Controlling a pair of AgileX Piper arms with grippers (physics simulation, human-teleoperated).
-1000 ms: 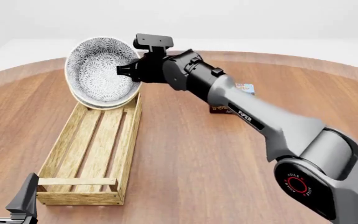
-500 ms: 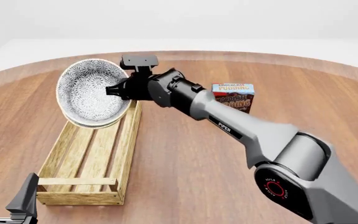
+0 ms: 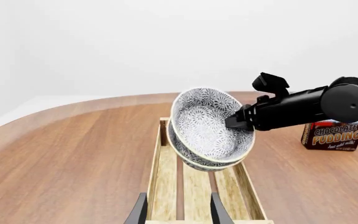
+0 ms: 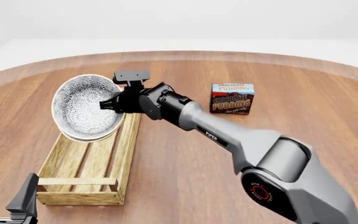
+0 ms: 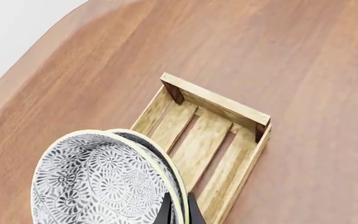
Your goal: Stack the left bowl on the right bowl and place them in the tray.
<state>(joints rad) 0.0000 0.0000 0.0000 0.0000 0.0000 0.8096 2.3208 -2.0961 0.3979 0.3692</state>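
Note:
Two grey-patterned bowls point(image 4: 84, 108) sit nested as one stack point(image 3: 207, 128), tilted on edge with the opening facing the camera. My right gripper point(image 4: 108, 105) is shut on their rim, its thin fingers point(image 5: 166, 212) clamping the rims' edge point(image 5: 177, 200). The stack hangs just above the far end of the tray point(image 4: 92, 161), a long light-wood slatted crate point(image 5: 219, 121). My left gripper point(image 4: 8, 196) stands open at the near-left edge, close to the tray's near end point(image 3: 191, 186), with nothing between its fingers point(image 3: 138, 212).
A chocolate pudding box point(image 4: 232, 98) stands upright on the table to the right of the tray, behind the right arm point(image 4: 229, 140). The right arm reaches diagonally across the table's middle. The box also shows in the left wrist view point(image 3: 331, 135).
The right arm has carried the nested bowls leftward and lower, closer over the tray's far end. The pudding box came out from behind the arm. The left gripper has stayed still.

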